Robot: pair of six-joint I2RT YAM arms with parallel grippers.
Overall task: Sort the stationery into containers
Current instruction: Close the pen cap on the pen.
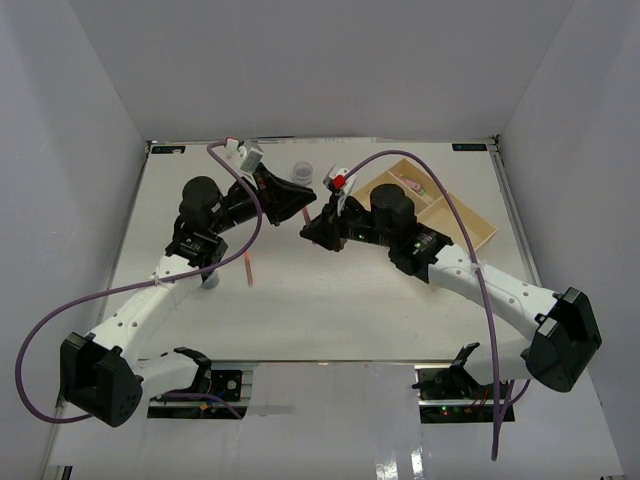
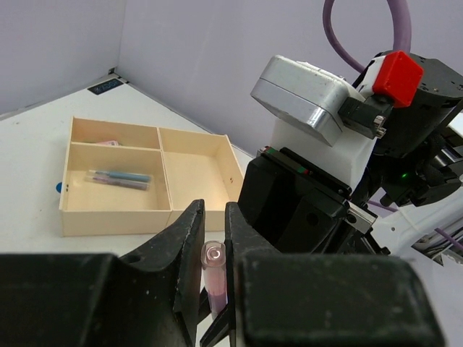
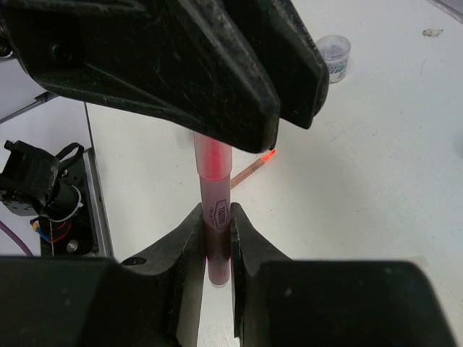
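Pen [image 3: 213, 163] sits mid-air, pinched at opposite ends by my left gripper [image 2: 215, 228] and right gripper [image 3: 215, 220], both nearly closed on it. Handover, I judge: the tray [image 2: 116, 220] lies on my right side.

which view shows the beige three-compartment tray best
Left wrist: the shallow beige tray is nearly whole, all three compartments visible, thin blue and purple pens lying in one. Top external shows it partly behind the right arm. Right wrist misses it.
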